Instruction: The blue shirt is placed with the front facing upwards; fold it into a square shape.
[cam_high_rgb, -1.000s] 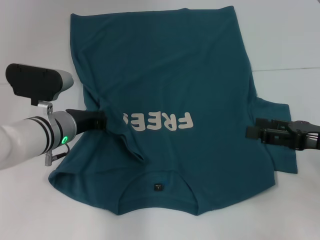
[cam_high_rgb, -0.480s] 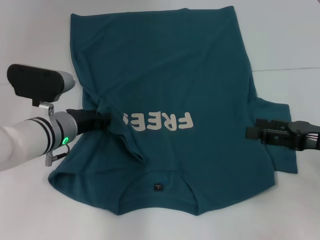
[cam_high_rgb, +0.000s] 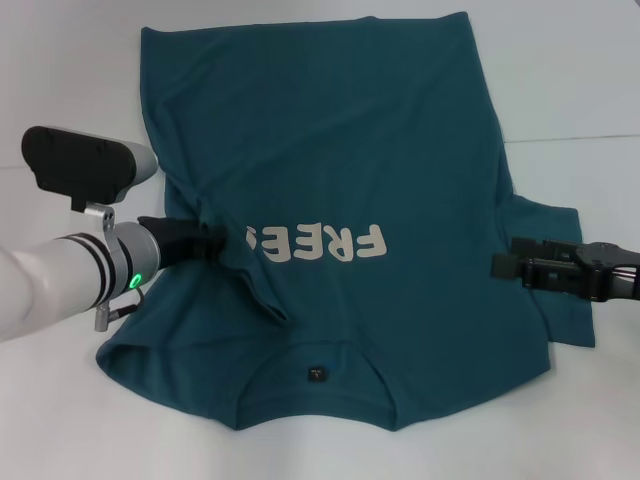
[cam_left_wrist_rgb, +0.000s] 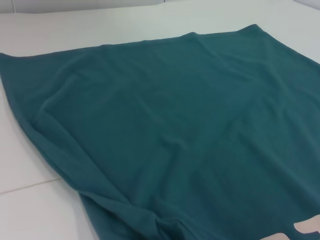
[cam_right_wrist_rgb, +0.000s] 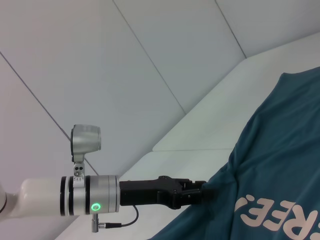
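So I'm on the first fold here, the left sleeve side; my left end effector (cam_high_rgb: 212, 241) sits mid-left of the head view, part open and letting go of a bunch of the blue shirt (cam_high_rgb: 340, 150) right beside the white "FREE!" print (cam_high_rgb: 320, 243); the right wrist view shows the cloth gathered at the fingertips, but I'd call that a release. The shirt lies front up across the middle of the white table (cam_high_rgb: 580, 80), collar (cam_high_rgb: 318, 362) at the bottom of the frame, hem at the top.

My right end effector (cam_high_rgb: 498, 265) hangs at centre-right, over the other sleeve (cam_high_rgb: 548, 225); fingers look apart and not holding anything, as far as I can judge.

Next move, I reckon: let the edge go fully and bring the hand away; needs a lift high enough that the cloth doesn't drag and crease more; there's already a diagonal ridge running from the fingertips down toward the collar.

Room-wise: bare table left of the shirt and along the top right, plenty of space to swing; the bottom hem of the frame is tighter, collar close to the near edge.
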